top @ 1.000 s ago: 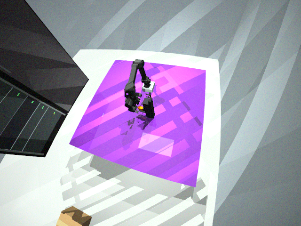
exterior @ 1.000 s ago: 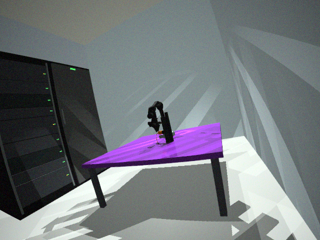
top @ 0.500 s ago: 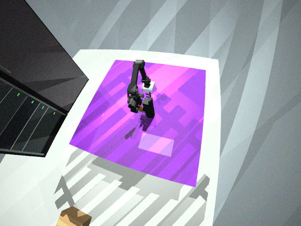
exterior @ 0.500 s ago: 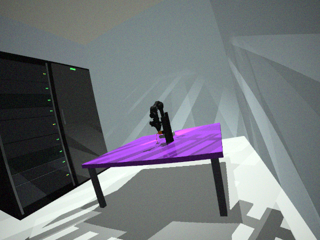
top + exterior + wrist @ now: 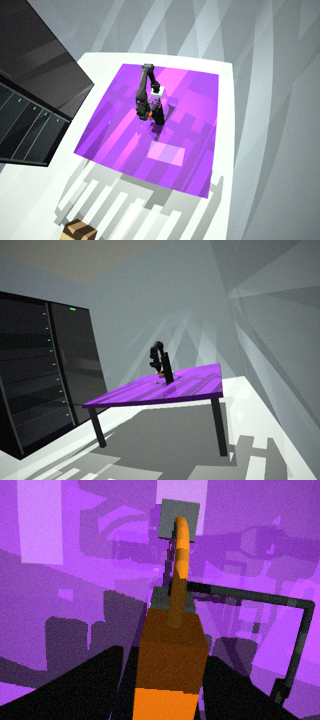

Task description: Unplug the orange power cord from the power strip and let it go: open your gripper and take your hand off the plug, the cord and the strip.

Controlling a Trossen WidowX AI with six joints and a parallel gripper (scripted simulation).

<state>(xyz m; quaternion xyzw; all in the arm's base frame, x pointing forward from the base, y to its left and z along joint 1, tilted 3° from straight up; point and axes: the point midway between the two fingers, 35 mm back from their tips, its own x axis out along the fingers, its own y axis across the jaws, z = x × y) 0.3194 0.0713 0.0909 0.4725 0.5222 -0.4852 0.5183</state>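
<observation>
The power strip appears to be the tall black block (image 5: 158, 117) (image 5: 168, 369) standing upright on the table. The orange plug (image 5: 150, 115) (image 5: 160, 372) (image 5: 172, 655) is at its side; the contact between them is hidden. The orange cord (image 5: 182, 555) (image 5: 156, 378) runs from the plug to a small grey block (image 5: 172, 510) in the wrist view. My gripper (image 5: 158, 370) (image 5: 163, 662) is partly open, pointing down at the plug. In the wrist view its black fingers lie to the left and right of the plug, with a visible gap on the left. The fingertips are too small to judge in the top view.
The purple table (image 5: 196, 103) (image 5: 201, 384) carries the arm's white base (image 5: 157, 92) just behind the black block. A thin black angled bar (image 5: 255, 594) is right of the cord in the wrist view. A server cabinet (image 5: 31, 124) (image 5: 31, 364) stands left, and a cardboard box (image 5: 78, 231) is on the floor.
</observation>
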